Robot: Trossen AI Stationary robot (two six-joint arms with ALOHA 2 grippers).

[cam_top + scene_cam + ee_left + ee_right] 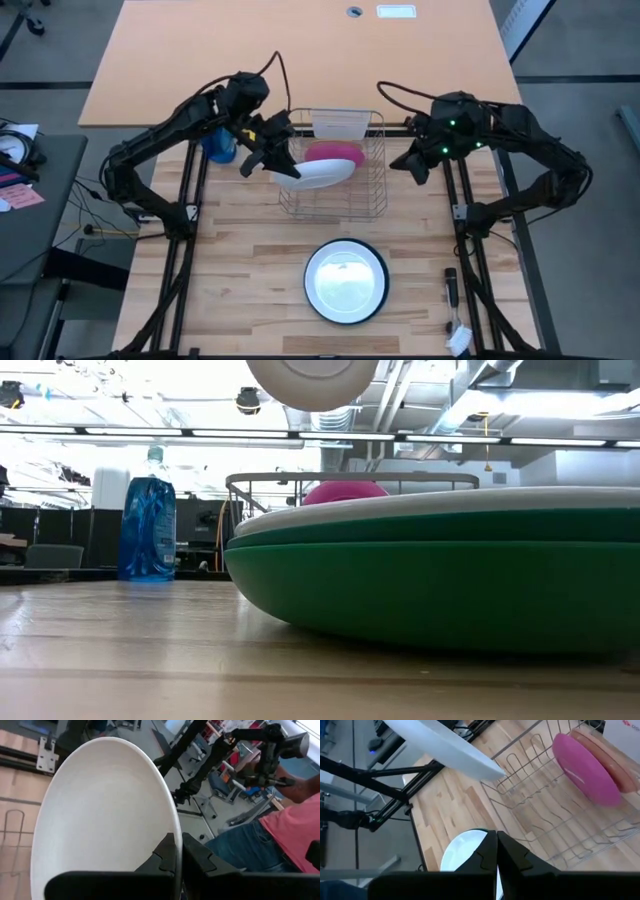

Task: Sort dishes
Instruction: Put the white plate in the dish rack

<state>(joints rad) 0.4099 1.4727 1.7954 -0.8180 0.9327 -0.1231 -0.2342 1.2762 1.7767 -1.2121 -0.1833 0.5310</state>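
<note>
My left gripper (278,158) is shut on a white plate (318,173), held in the air over the wire dish rack (378,190). The same plate shows at the top of the low view (312,380). In the rack a magenta-pink plate (582,767) stands on edge between the wires, with a salmon-orange plate (614,762) right behind it. Near the table's front, a white plate (345,278) lies flat on a dark green plate (430,585). My right gripper (496,851) hangs shut to the right of the rack (415,162) and holds nothing. My left gripper pinches the white plate's rim (176,837) between its two fingers, one finger on the plate's upper face and one (200,857) on its underside. The fingers come from the table's left. The plate is lifted clear above the rack and tilted, reaching out to the right of the gripper.
A blue dish-soap bottle (219,148) stands just left of the rack, under my left arm. A small dark tool (451,285) lies near the table's front right. A person in a pink shirt (295,827) sits beyond the table.
</note>
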